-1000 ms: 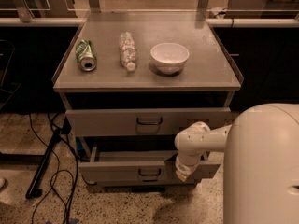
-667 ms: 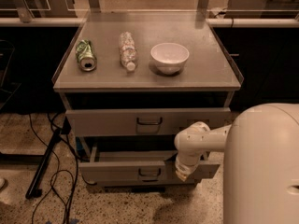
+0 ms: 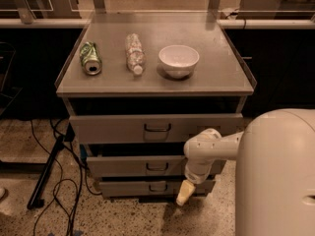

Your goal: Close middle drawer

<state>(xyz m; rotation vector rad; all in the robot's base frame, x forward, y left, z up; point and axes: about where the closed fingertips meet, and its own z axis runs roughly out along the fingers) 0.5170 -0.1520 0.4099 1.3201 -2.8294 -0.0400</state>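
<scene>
The grey cabinet has three drawers. The middle drawer (image 3: 123, 166) has a small dark loop handle (image 3: 157, 166). A dark gap shows above it, and its front stands a little forward of the lowest drawer (image 3: 128, 187). The uppermost drawer (image 3: 113, 128) stands out further. My gripper (image 3: 183, 194) hangs from the white arm (image 3: 209, 151), pointing down. It is in front of the right part of the lowest drawer, just below the middle drawer's right end.
On the cabinet top (image 3: 221, 80) lie a green can (image 3: 90, 58), a clear plastic bottle (image 3: 134, 53) and a white bowl (image 3: 178, 60). Black cables (image 3: 59, 181) and a dark stand leg run over the floor at left. My white body (image 3: 275, 176) fills the lower right.
The middle drawer has slid in a long way, and the lowest drawer's front now shows beneath it. My arm has hardly moved.
</scene>
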